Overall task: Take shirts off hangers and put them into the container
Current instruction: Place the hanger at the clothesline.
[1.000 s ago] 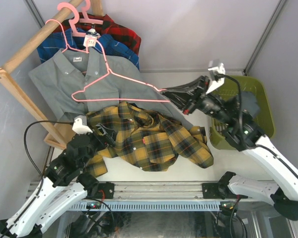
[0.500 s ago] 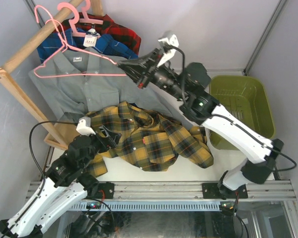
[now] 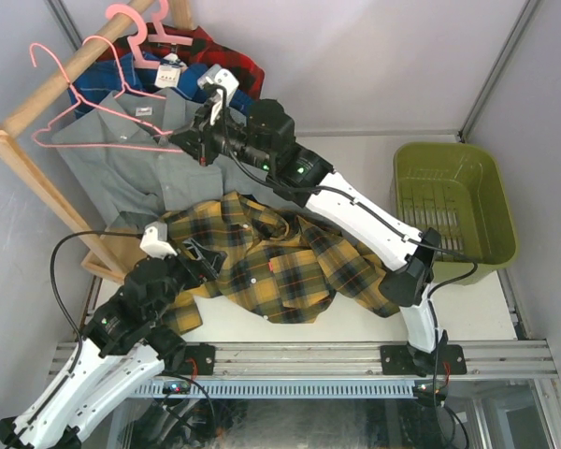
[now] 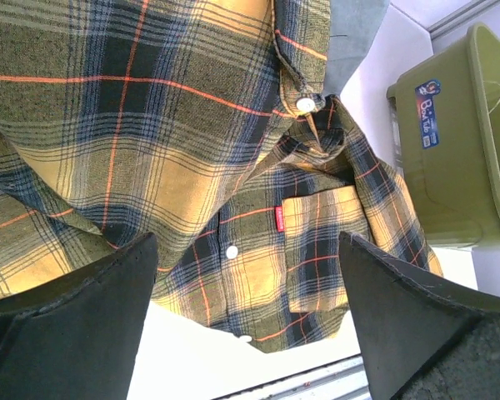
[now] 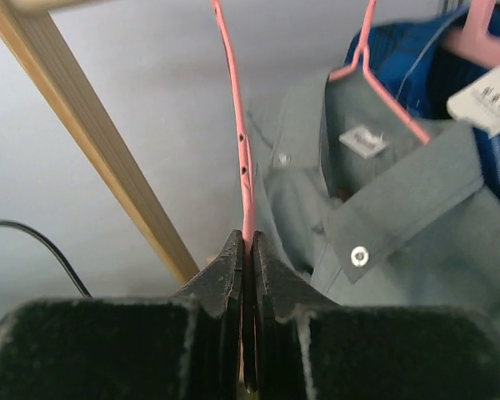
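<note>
Top external view: the right gripper point(image 3: 179, 142) is clamped on one corner of an empty pink hanger point(image 3: 93, 144). The right wrist view confirms this, with the two fingers point(image 5: 225, 275) pressed flat together on the thin wire. The right arm is bent at the elbow, running diagonally from its base at the near edge to the far left corner of the table point(image 3: 477, 304). It holds the hanger out flat beside the wooden rail point(image 3: 75, 75), with the hook pointing toward the rail.

The yellow plaid shirt point(image 3: 290, 271) is off its hanger and lies crumpled along the near edge. Its long axis runs left to right, with the collar end at the left and the tail toward the green bin point(image 3: 449, 201). The bin stands against the right edge and has nothing in it.

The left gripper point(image 3: 198, 254) hangs just above the shirt's left end with its jaws spread wide and nothing between them. The forearm is angled up and forward from the near left corner.

That gripper is much the nearer tool to the shirt. The bin lies beyond the shirt's far end, so the whole garment would have to travel rightward. The right arm looks better placed for that once it is rid of the hanger.

The grey shirt point(image 3: 122, 173) hangs from the rail on its own hanger, with the blue plaid shirt point(image 3: 86, 94) and the red plaid shirt point(image 3: 226, 54) behind it
</note>
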Robot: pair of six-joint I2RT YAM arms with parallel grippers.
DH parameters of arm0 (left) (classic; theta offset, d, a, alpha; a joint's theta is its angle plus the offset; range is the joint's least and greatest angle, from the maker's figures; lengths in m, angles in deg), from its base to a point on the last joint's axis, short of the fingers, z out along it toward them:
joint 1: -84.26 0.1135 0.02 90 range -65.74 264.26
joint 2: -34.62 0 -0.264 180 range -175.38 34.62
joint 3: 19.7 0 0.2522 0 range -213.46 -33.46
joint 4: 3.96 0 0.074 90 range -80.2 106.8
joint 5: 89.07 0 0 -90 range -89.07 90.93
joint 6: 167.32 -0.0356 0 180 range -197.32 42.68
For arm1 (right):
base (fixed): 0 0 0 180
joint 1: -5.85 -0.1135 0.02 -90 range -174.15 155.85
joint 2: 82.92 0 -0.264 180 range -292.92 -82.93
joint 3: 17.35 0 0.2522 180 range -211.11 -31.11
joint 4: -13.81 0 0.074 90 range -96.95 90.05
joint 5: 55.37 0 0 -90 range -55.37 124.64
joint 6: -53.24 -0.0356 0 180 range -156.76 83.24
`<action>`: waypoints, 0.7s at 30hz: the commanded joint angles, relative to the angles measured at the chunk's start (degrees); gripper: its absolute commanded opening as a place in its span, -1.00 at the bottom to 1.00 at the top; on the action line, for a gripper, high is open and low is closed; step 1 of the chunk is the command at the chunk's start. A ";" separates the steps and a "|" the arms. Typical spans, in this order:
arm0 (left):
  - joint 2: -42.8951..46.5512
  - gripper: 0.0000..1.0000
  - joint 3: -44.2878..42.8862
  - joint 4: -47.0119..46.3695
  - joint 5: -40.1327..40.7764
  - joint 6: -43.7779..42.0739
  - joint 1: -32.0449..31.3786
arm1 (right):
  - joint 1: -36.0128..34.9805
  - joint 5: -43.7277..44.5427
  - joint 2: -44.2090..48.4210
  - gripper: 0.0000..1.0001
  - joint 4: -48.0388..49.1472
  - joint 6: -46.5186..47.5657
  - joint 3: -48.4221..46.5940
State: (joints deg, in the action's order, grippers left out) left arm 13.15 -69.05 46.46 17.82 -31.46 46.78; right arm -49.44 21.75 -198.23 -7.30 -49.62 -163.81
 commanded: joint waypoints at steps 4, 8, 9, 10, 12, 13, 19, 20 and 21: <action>-0.41 0.84 -1.50 -0.84 1.96 -1.18 0.30 | -1.52 0.53 4.52 -1.00 -0.90 1.86 5.35; -2.10 0.84 -2.55 -1.24 2.09 -1.80 0.30 | -1.31 0.70 6.54 -1.00 -1.21 2.22 7.81; -2.38 0.84 -2.77 -1.31 2.16 -1.91 0.30 | -1.17 0.64 6.85 -1.00 -1.91 2.22 7.89; -2.69 0.84 -2.93 -1.37 2.18 -2.00 0.30 | -1.19 0.31 7.11 -1.00 -2.42 2.22 8.10; -3.02 0.84 -2.99 -1.58 2.23 -2.03 0.30 | -1.08 -0.67 7.74 -1.00 -3.42 2.22 8.77; -3.11 0.84 -2.95 -1.74 2.19 -2.01 0.30 | -0.96 -1.59 7.99 -1.00 -4.42 2.22 8.88; -3.91 0.91 -3.61 -1.53 1.40 -2.94 0.30 | 3.15 -6.76 11.99 -1.00 -12.56 2.22 9.18; -4.11 0.91 -3.61 -1.43 1.40 -3.20 0.30 | 3.97 -6.77 13.52 -1.00 -13.90 2.22 9.97; -4.25 0.91 -3.58 -1.30 1.40 -3.23 0.28 | 4.73 -6.40 15.33 -1.00 -15.20 2.22 11.55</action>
State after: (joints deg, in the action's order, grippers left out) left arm 9.67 -69.25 46.77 18.73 -32.96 46.78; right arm -48.15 17.49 -191.15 -16.37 -48.09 -154.37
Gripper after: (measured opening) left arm 0.953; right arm 0.017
